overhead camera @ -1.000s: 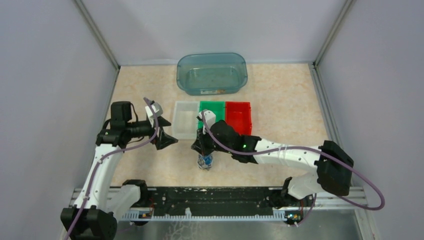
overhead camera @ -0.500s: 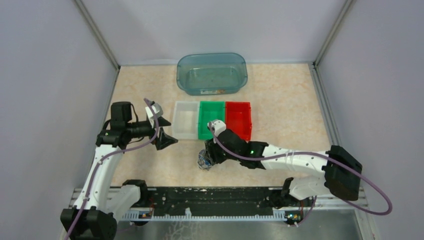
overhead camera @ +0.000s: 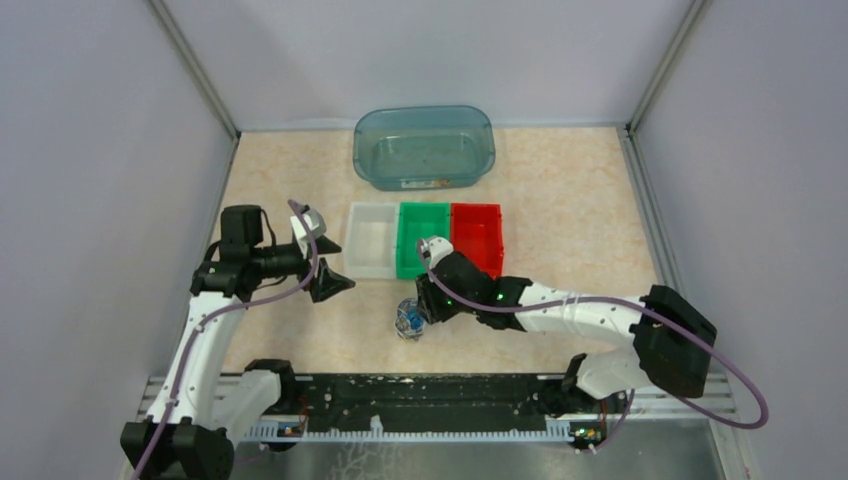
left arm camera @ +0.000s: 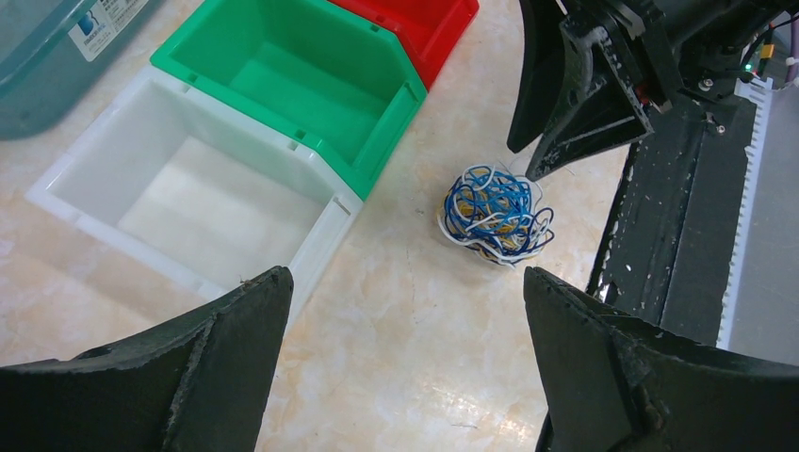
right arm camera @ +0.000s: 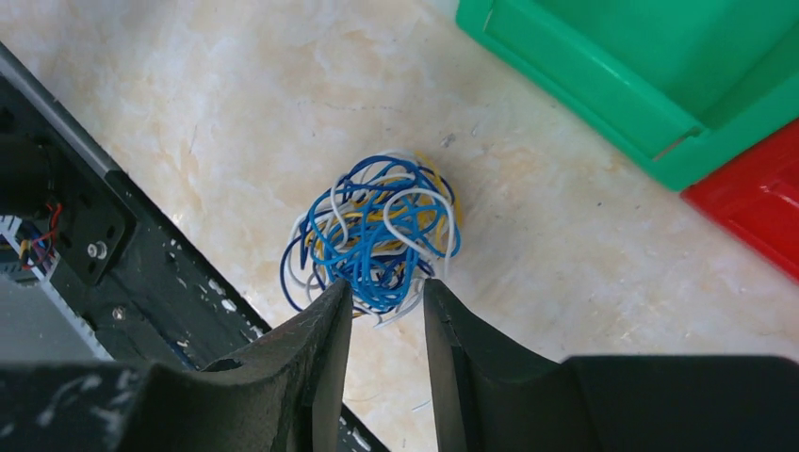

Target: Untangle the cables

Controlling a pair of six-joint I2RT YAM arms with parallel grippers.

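Little of the job looks done. The cables [left arm camera: 497, 215] sit as one tight ball on the table [overhead camera: 560, 190]: blue, white and yellow-orange strands wound through each other, with no single wire pulled free. The ball lies in front of the green bin [overhead camera: 425, 235], close to the black rail at the near edge.

The white bin [overhead camera: 372, 240], the green one and the red bin [overhead camera: 478, 228] hold no wire that can be seen.

The right end effector [right arm camera: 386, 287] is at the ball's right side, its fingers parted by a narrow gap and their tips right at the outer loops. Nothing is visibly clamped, though a stray strand between them cannot be ruled out. The left end effector [left arm camera: 405, 275] hangs wide open and empty, well apart from the ball, nearer the white bin.

As I judge it, the whole separation is left — pinching one loop, drawing it out while the rest is held back, then repeating for each wire.
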